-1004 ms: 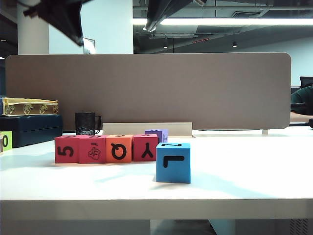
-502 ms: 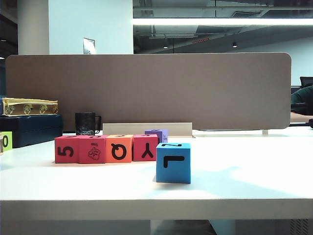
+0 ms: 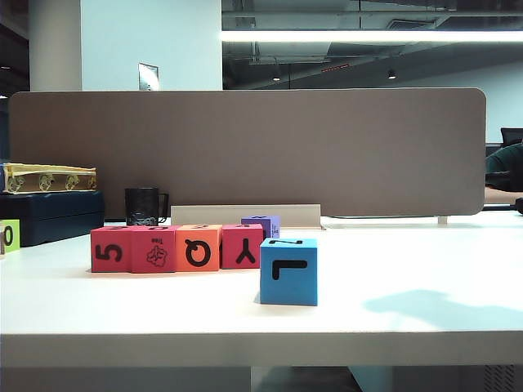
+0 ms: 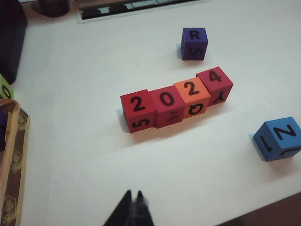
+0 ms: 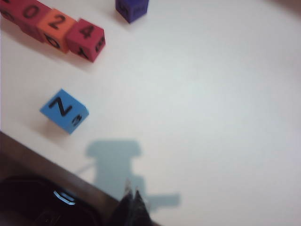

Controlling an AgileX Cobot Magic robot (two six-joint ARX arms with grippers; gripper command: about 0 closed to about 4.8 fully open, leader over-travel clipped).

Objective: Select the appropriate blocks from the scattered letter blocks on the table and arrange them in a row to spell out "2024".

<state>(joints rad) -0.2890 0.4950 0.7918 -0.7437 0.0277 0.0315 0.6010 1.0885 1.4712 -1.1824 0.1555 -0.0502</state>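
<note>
Four blocks stand touching in a row on the white table (image 3: 409, 269): red 5 (image 3: 110, 249), red drawing (image 3: 153, 249), orange Q (image 3: 198, 247), red Y (image 3: 242, 246). From above, in the left wrist view, their tops read 2 (image 4: 138, 109), 0 (image 4: 168, 104), 2 (image 4: 191, 94), 4 (image 4: 215, 82). My left gripper (image 4: 133, 195) hangs shut and empty, well above the table and short of the row. My right gripper (image 5: 131, 193) is also shut and empty, high over the table's front edge. Neither gripper shows in the exterior view.
A blue block (image 3: 288, 271) stands alone in front of the row's right end, and a purple block (image 3: 263, 224) sits behind it. A black mug (image 3: 143, 206), a gold-patterned box (image 3: 49, 177), a yellow-green 0 cube (image 3: 8, 235) and the brown divider (image 3: 245, 151) line the back and left.
Both arms have lifted out of the top of the exterior view, and their shadows have shifted across the table. No block has moved.
</note>
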